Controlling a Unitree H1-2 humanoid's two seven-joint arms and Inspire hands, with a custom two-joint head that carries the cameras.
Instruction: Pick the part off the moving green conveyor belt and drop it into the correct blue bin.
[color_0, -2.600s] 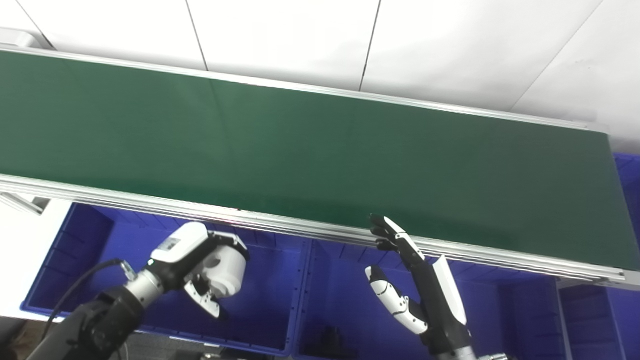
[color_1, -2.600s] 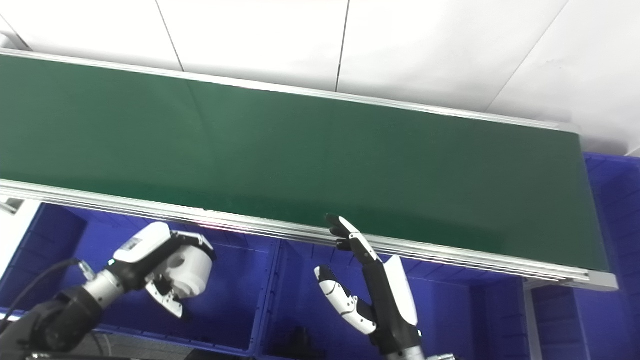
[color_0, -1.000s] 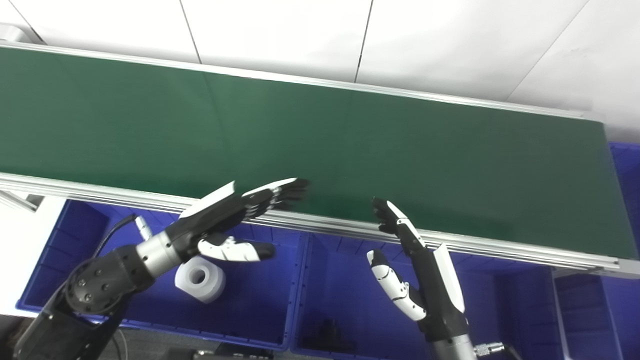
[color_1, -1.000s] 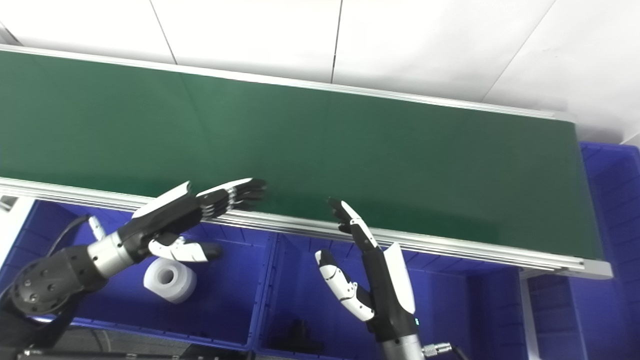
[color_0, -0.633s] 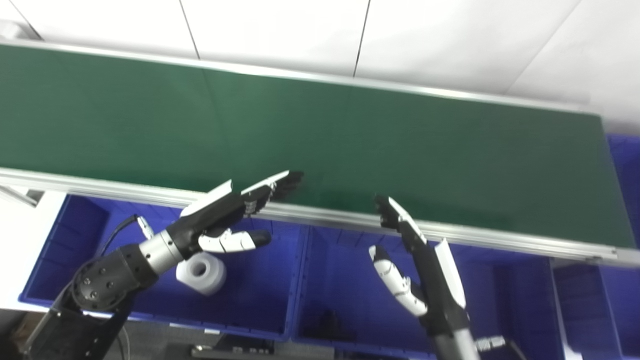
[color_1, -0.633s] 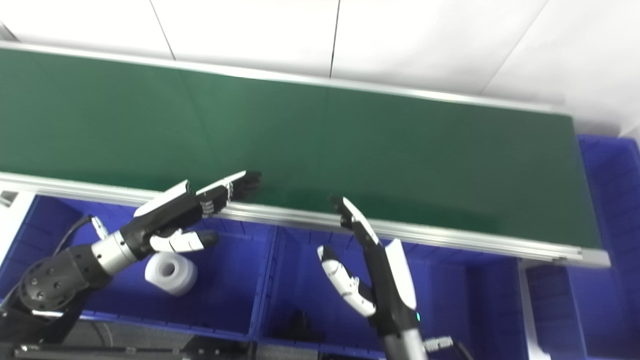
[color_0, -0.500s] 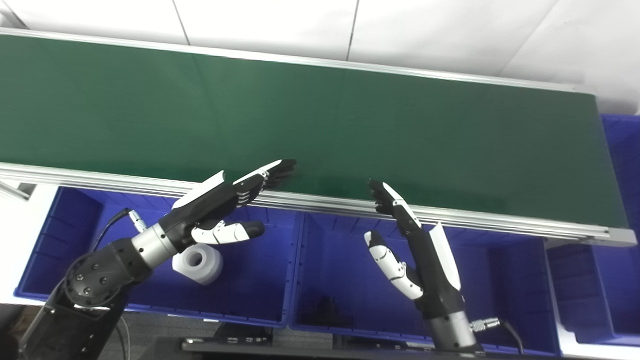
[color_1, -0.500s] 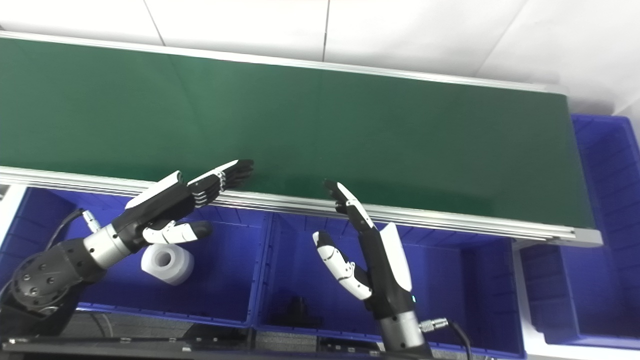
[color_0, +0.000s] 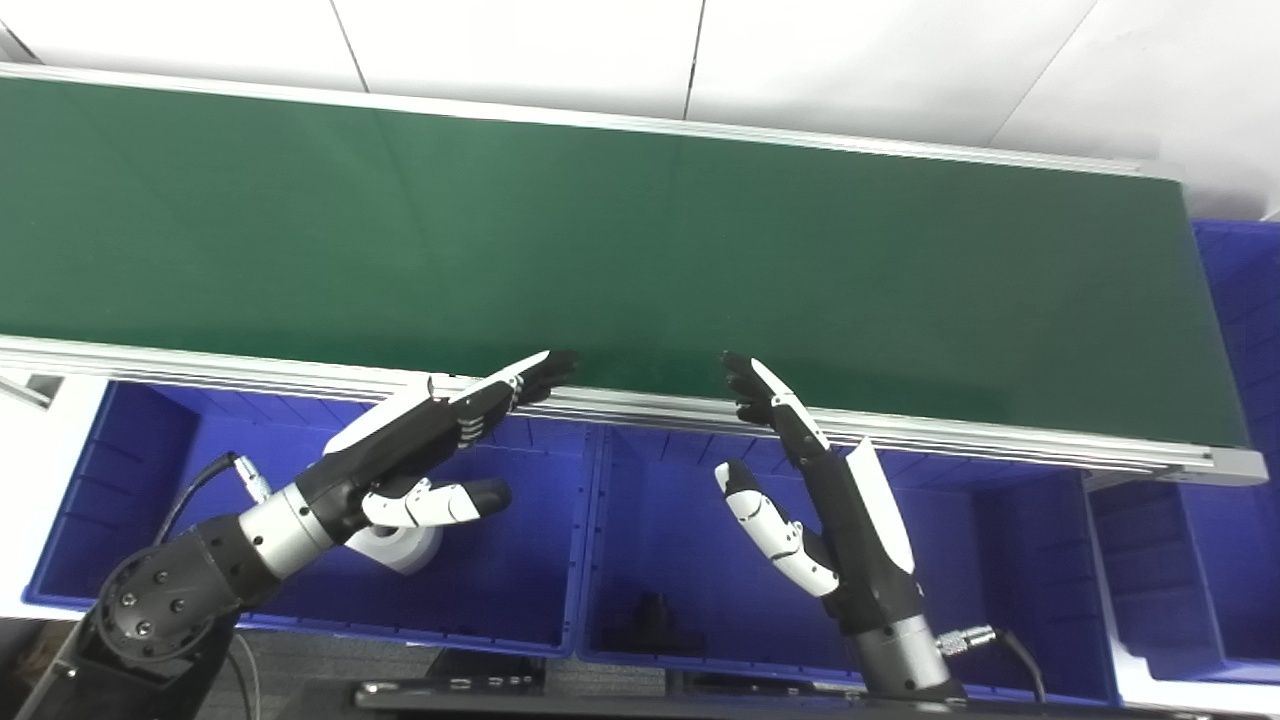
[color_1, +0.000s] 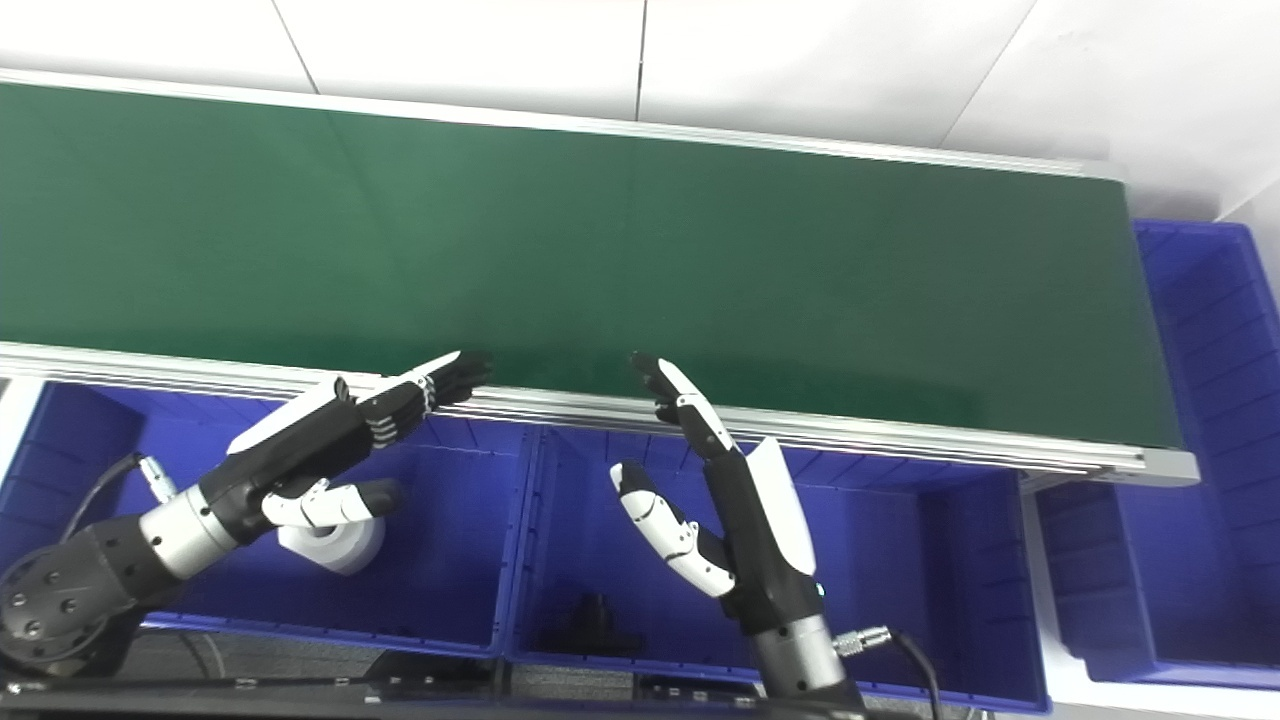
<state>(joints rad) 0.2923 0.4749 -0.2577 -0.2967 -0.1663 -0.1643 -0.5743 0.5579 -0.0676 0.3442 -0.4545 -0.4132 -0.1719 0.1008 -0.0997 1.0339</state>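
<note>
The green conveyor belt (color_0: 640, 240) runs across the view and carries no part. A white ring-shaped part (color_0: 405, 545) lies in the left blue bin (color_0: 530, 560), partly hidden by my left hand. My left hand (color_0: 430, 440) is open and empty, fingers stretched over the belt's near rail, above that bin. My right hand (color_0: 800, 480) is open and empty, fingertips at the near rail, above the middle blue bin (color_0: 1000, 560). Both hands also show in the right eye view, left (color_1: 340, 430) and right (color_1: 710, 470).
A small dark part (color_0: 655, 610) lies in the middle bin. Another blue bin (color_0: 1180, 580) stands at the right, and one more (color_0: 1245, 290) beyond the belt's right end. The aluminium rail (color_0: 1000, 435) edges the belt's near side. White floor lies behind.
My left hand let go of the white ring part into the left bin, opened, and rose to the belt's rail. The camera has shifted. My right hand stays open at the rail.
</note>
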